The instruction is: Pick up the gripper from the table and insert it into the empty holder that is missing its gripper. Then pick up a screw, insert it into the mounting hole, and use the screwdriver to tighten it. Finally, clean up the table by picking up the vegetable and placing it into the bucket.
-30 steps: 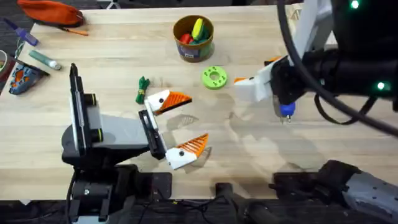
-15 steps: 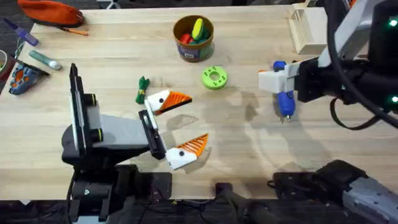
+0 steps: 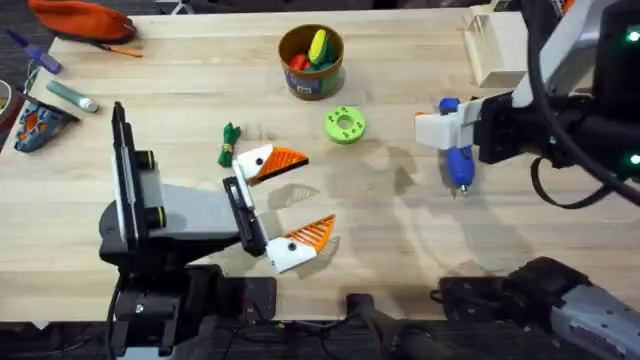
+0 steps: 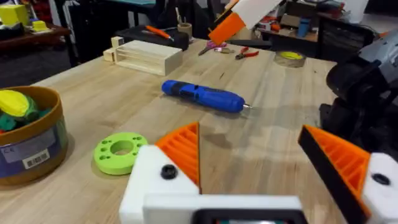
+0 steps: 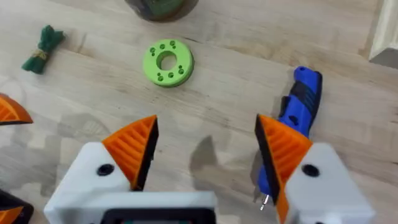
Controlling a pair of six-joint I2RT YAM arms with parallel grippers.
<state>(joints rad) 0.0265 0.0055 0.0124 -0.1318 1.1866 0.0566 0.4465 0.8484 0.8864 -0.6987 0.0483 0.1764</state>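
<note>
Beside the mustard-yellow bucket (image 3: 311, 62), the slender green toy vegetable (image 3: 229, 142) lies unbinned, both grippers' jaws wide and empty.

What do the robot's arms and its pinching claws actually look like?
Both arms are black with jointed segments. The left gripper and right gripper have white wedge-shaped plastic fingers with orange ribbed pads and small dark screw holes. Black cables loop along the right arm, which carries small green lights.

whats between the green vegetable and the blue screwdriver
In the overhead view, the flat green ring disc lies between the vegetable and the screwdriver; otherwise bare wood.
</note>
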